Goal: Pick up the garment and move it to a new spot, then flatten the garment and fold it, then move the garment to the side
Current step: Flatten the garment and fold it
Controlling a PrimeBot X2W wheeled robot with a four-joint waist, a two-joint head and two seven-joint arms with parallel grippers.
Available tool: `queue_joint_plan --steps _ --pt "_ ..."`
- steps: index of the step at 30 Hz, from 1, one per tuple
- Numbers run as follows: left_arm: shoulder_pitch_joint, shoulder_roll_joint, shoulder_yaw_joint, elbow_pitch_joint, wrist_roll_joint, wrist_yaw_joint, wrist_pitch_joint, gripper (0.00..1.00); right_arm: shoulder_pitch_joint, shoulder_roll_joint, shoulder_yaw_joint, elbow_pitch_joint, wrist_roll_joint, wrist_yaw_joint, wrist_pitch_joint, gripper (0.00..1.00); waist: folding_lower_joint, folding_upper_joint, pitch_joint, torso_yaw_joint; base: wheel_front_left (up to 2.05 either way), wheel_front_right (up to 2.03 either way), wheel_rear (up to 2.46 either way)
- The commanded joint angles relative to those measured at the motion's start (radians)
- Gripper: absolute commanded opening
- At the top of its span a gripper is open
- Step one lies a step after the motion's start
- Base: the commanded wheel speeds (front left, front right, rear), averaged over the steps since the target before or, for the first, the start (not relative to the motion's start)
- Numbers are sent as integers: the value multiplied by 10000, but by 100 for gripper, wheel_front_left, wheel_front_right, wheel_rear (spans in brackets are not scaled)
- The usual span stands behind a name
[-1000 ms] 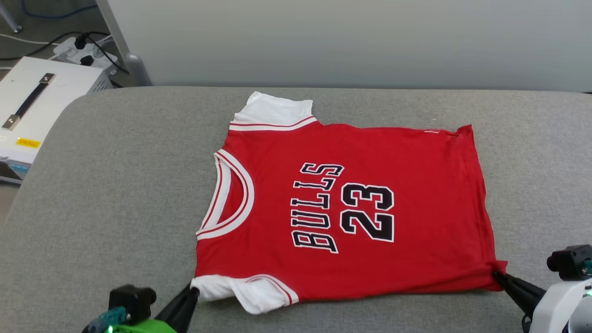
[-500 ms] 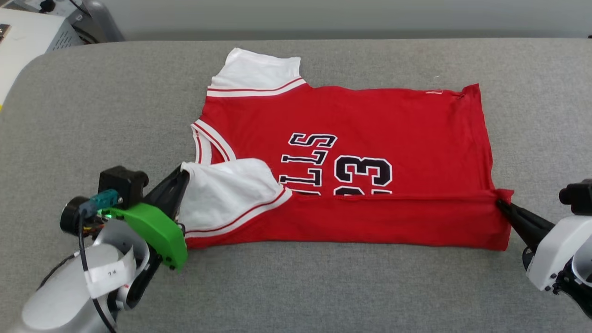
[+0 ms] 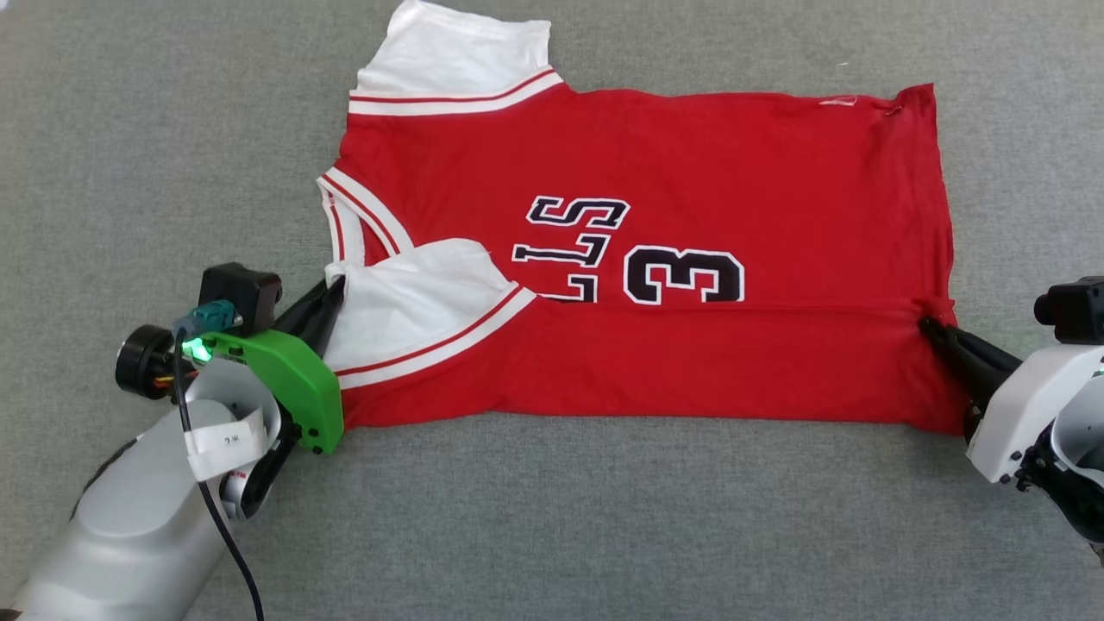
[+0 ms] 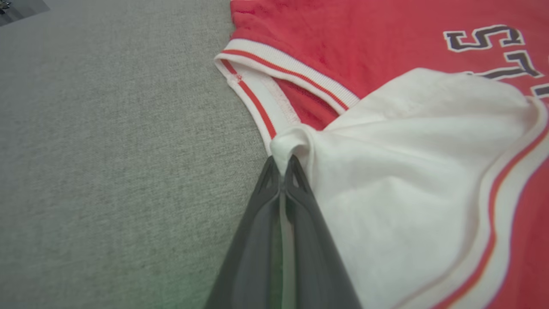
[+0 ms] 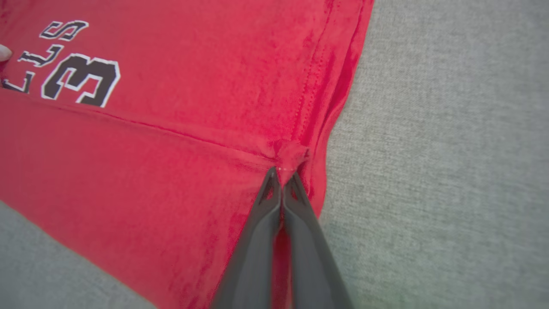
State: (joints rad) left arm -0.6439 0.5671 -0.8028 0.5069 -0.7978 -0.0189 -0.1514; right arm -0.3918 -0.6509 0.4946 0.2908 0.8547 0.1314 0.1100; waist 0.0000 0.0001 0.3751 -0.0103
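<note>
Folding is in hand: red jersey T-shirt with white sleeves (image 3: 647,155) lies on the grey cloth tabletop (image 3: 552,517), near edge lapped over, left claw (image 3: 332,289) pinching its near sleeve (image 3: 414,302), right claw (image 3: 927,326) pinching its hem corner (image 3: 936,306); next, both should probably lay the flap flat, then let go.

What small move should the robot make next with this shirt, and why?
Probably open both shut jaws and let the garment go: they pinch its near sleeve and hem corner, and the folded flap already covers part of the lettering.
</note>
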Motion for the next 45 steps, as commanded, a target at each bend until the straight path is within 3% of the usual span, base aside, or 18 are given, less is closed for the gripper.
queue_joint_plan --steps 1,7,8,9,10,11,17,21,27,32,36,42,45 --pt "-169 -128 -54 387 -23 -137 -112 0 -175 76 100 143 -72 -7 -53 0 0 -1 168 -5 0 0 0" --pt "-133 -599 -172 1574 -109 -488 -493 0 -287 173 461 486 39 -7 -232 0 0 -1 -6 -20 0 0 0" --pt "-135 -632 -159 1690 -113 -499 -552 37 -300 172 487 507 56 -7 -286 0 0 -1 -76 -12 0 0 0" --pt "-167 -641 -163 1805 -61 -491 -619 100 -307 163 507 532 76 -7 -346 37 0 -1 -161 8 0 0 0" --pt "-195 -670 -106 1848 -78 -486 -692 100 -303 157 512 538 95 -7 -398 81 0 -1 -239 33 0 0 0" --pt "-229 -697 6 1863 -156 -507 -770 100 -297 151 486 517 113 -7 -522 100 0 -1 -336 65 0 0 0" --pt "-695 -353 223 1375 200 -448 -986 100 -89 -15 333 359 48 -7 -962 100 0 -1 -892 252 0 0 0" --pt "-972 -9 195 702 186 -441 -379 100 84 -105 203 250 -38 -7 -1049 100 0 -1 -1199 360 0 0 0" --pt "-1310 484 182 -495 -806 -762 1827 100 255 -171 32 89 -193 -7 -895 100 0 -1 -1469 477 0 0 0" --pt "-1455 742 -142 -1217 -2070 -850 4792 100 370 -122 -43 -26 -269 -7 -665 100 0 -1 -1559 524 0 0 0" --pt "-1499 839 -394 -1528 -2811 -730 6586 100 432 -66 -43 -120 -289 -7 -444 100 0 -1 -1508 508 0 0 0" --pt "-1287 913 -781 -1418 -3382 -568 8095 100 367 31 -44 -241 -322 -7 -242 100 0 -1 -1341 328 0 0 0" --pt "-1050 891 -952 -1186 -3471 -547 8338 100 299 85 -35 -262 -341 -7 -180 100 0 -1 -1240 211 0 0 0"
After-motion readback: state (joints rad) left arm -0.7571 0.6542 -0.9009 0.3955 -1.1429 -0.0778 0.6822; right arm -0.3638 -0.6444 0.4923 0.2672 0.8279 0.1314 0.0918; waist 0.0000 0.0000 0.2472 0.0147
